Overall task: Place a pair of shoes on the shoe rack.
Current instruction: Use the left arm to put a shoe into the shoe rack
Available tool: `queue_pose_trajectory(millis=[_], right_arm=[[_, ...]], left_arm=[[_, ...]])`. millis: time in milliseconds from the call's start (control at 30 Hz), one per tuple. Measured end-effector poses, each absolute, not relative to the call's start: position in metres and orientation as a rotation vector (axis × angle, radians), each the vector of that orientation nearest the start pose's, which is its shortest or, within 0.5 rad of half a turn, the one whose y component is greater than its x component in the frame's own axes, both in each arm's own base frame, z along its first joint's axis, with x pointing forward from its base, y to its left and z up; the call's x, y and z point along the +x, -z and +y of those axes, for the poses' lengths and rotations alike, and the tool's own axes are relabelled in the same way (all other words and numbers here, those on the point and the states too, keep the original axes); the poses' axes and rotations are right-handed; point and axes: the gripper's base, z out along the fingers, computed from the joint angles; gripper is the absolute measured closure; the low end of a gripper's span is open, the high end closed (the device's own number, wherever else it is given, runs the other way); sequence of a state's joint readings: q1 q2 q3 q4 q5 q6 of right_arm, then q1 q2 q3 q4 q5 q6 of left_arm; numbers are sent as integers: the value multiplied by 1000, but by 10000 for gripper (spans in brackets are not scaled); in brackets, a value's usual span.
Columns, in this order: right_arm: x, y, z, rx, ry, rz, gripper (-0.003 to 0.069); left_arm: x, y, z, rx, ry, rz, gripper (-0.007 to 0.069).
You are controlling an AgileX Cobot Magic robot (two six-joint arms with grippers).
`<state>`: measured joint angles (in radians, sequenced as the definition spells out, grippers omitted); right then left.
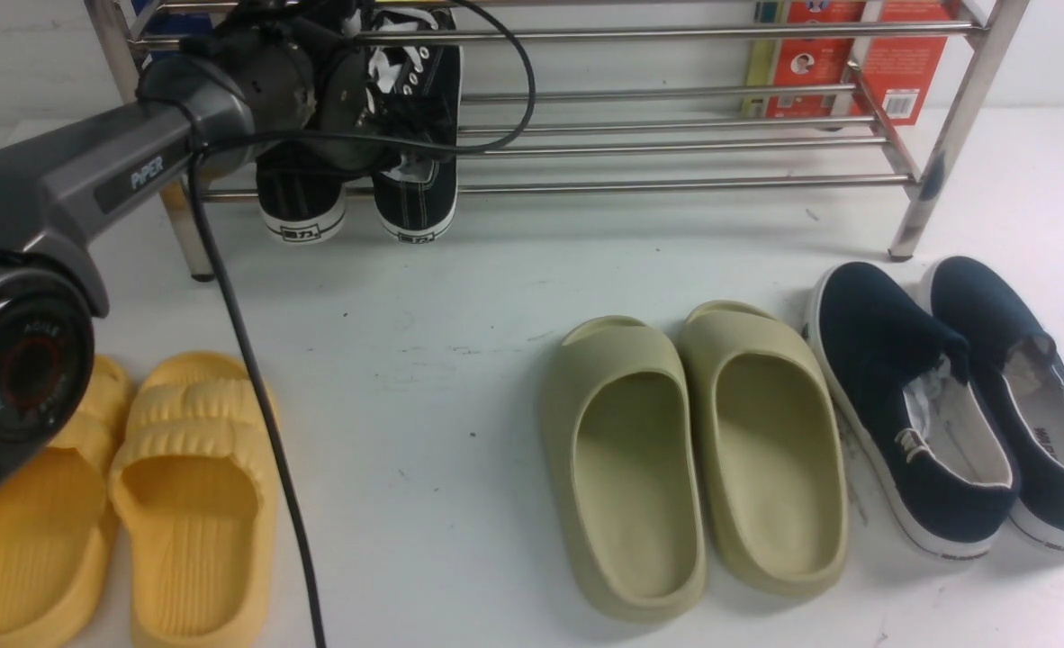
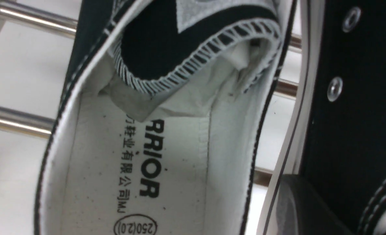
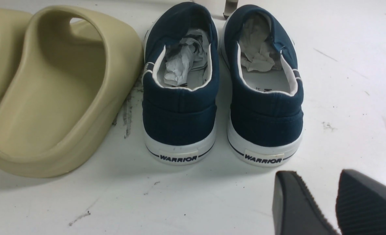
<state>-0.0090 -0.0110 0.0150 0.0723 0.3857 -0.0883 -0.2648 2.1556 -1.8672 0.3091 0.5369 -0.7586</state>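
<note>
A wide steel shoe rack stands at the far side of a white table. The black sneakers with white laces sit side by side on the rack's lower tier, at its left end. Their toes point into the rack and their white heels hang over its front bar.

The left arm reaches over that end of the rack, with the left claw down among the sneakers. Its wrist camera looks straight into one sneaker's open mouth, with rack bars showing beneath. One dark finger lies in the narrow space between the two sneakers. Whether the left claw is grasping canvas or has let go cannot be told.

The right claw is spread and empty. It hovers low over the table in front of the rack's right end, on the heel side of the navy slip-ons. Olive slides and yellow slides also lie in front of the rack.

The task looks nearly done, at the point of setting down and releasing. The next move likely calls for fully spread fingers and a straight lift clear of the laces, so that neither sneaker is dragged off the bars.
</note>
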Motion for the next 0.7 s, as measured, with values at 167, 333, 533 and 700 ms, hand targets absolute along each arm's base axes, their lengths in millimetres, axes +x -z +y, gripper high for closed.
queue_pose_trajectory(millis=[167, 333, 533, 700], right_arm=[[52, -174, 2, -30, -4, 1872, 420], [52, -174, 2, -30, -4, 1872, 420], [52, -174, 2, -30, -4, 1872, 420], [52, -174, 2, -30, -4, 1872, 420]], left_arm=[[495, -255, -120, -319, 238, 2218, 514], [495, -260, -120, -309, 246, 2194, 478], [493, -264, -120, -324, 247, 2204, 438], [477, -292, -115, -387, 265, 2225, 420]])
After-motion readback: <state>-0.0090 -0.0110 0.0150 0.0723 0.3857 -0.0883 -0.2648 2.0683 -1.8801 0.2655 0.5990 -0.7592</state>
